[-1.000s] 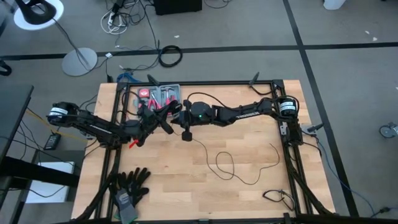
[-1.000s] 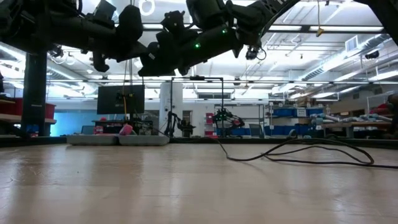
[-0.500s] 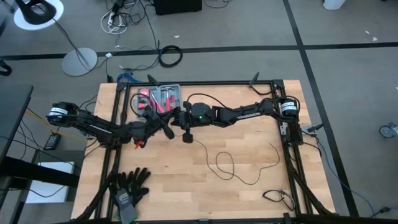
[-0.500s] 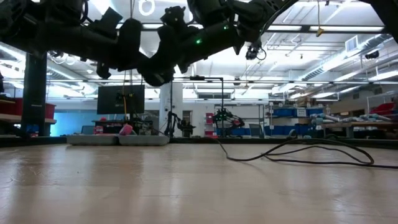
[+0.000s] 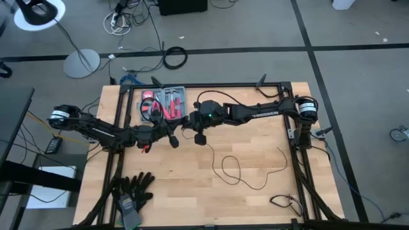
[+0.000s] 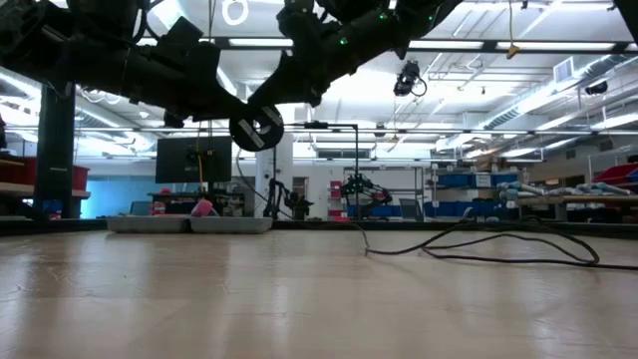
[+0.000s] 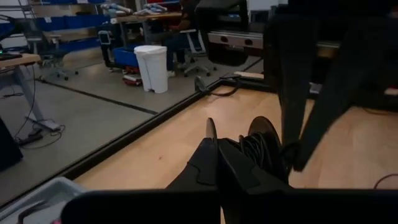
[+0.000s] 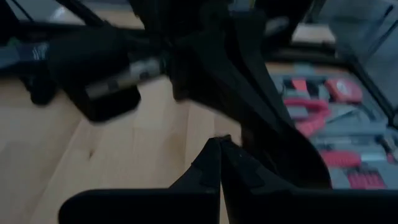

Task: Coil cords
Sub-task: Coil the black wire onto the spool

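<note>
Cords [image 5: 246,167] lying in loose loops on the table [image 5: 192,191] near front-right, not yet coiled, most work left. Farther back, mid-table, puck [image 6: 257,128] hanging up off the wood. Left gripper [image 5: 171,136] & right gripper [image 5: 192,124] sitting beside it, fingers pressed together; can't tell which is holding it.

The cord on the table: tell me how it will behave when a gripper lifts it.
The cord is very thin and lies in loose, uneven loops on the wooden table, so it is probably floppy and would sag and trail. It looks light for its length, so pulling one part would likely drag the rest. Being so thin, it may slip between shut fingers.
</note>
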